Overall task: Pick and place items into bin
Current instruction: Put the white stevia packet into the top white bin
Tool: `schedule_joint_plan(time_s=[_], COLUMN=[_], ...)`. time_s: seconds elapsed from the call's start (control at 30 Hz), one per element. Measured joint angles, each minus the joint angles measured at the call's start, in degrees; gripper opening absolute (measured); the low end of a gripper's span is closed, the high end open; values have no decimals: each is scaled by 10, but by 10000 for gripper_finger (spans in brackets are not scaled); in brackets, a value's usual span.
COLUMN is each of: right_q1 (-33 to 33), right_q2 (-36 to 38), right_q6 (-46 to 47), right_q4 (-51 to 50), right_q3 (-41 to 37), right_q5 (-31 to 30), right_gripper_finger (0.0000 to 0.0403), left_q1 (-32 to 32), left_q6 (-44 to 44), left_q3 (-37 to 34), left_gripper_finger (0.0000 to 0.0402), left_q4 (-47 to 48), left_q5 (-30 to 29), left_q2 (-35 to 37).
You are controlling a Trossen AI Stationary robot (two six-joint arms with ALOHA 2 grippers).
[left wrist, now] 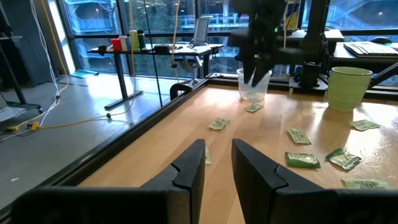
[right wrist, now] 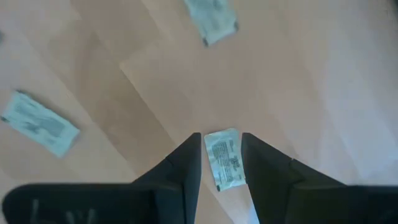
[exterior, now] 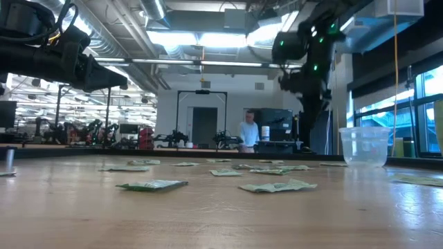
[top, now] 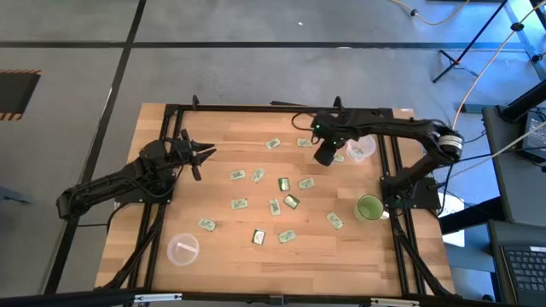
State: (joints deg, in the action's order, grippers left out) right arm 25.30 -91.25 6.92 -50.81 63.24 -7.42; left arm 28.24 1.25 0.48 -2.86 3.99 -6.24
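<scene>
Two dark robot arms work over a wooden table [top: 256,264] strewn with small flat packets [top: 282,183] — most pale green and white, one or two darker. The packets lie scattered across the middle of the table, between the arms, none stacked.

The right gripper [right wrist: 221,163] hangs above the far right part of the table, just beside a clear plastic cup [top: 362,148]. Its two dark fingers [right wrist: 186,165] stand a narrow gap apart with a single pale packet [right wrist: 224,159] between them; they do not pinch it but merely frame it as it lies on the wood below. That packet carries lines of small dark print, too fine to read. Two more packets lie on the bare wood nearby.

The left gripper [left wrist: 217,165] waits raised at the left side of the table, fingers slightly parted and holding nothing.

A green cup [top: 369,207] stands near the right edge, and another clear plastic cup [top: 182,249] sits toward the near left corner. No brand name is legible on any cup or packet. Across the room beyond the table, a person [exterior: 248,133] stands among benches — other equipment behind.
</scene>
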Motion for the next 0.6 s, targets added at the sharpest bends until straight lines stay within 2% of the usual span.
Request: schedule_joint_plan(time_s=[0.27, 0.6], right_q1=[1, 16], right_q2=[-83, -114], right_q6=[2, 16], right_q4=[-4, -14], right_q3=[0, 0], right_q5=[0, -1], right_gripper_finger=[117, 117], left_q1=[0, 0], left_q6=[0, 0], left_q3=[0, 0], left_gripper_finger=[75, 75], left_q4=[0, 0], left_q5=[0, 0], left_q2=[0, 0])
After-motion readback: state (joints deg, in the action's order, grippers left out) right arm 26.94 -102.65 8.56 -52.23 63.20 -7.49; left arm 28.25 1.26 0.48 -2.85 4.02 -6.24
